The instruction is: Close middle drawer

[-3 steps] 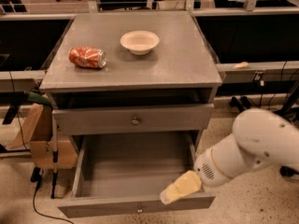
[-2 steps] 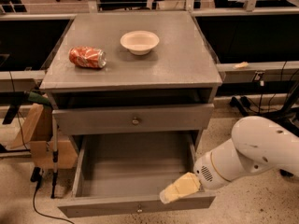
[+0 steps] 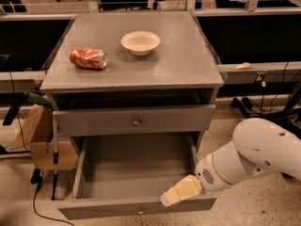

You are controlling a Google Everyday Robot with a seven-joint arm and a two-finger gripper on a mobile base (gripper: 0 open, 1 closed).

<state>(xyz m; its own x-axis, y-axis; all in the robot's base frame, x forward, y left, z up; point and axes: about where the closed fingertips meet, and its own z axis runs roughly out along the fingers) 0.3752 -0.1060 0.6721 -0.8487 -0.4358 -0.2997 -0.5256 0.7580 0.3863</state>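
Well, the job is to push the middle drawer [image 3: 136,171] back into the cabinet [image 3: 160,74], and right now it sticks far out of the front of the cabinet, low down, with nothing inside it. Its low front board has a small dull knob [image 3: 140,212] in the middle.

I think the best way is to put the gripper [image 3: 181,192] flat on the outside of that front board and push straight in toward the back of the cabinet. I want to push near the small knob, not at the corner. A push at one corner could turn the drawer a bit and make it stick on its way in. I also want to go slow and steady, so the cabinet does not shake (a red can [image 3: 88,58] and a white bowl [image 3: 140,42] sit on top of it, and the can lies on its side and could roll).

The gripper is low at the front right of the cabinet, right at the top edge of the drawer's front board, close to the right corner. It looks like it is over the edge and not yet on the outside face. I cannot tell if it touches the wood. I also cannot tell if the gripper is wide or narrow, and I see nothing in it. The white arm [image 3: 256,152] comes in from the right of the cabinet.

The other drawer [image 3: 94,121], higher in the cabinet, has a dull grey knob [image 3: 136,122] and is almost in. I leave that one alone.
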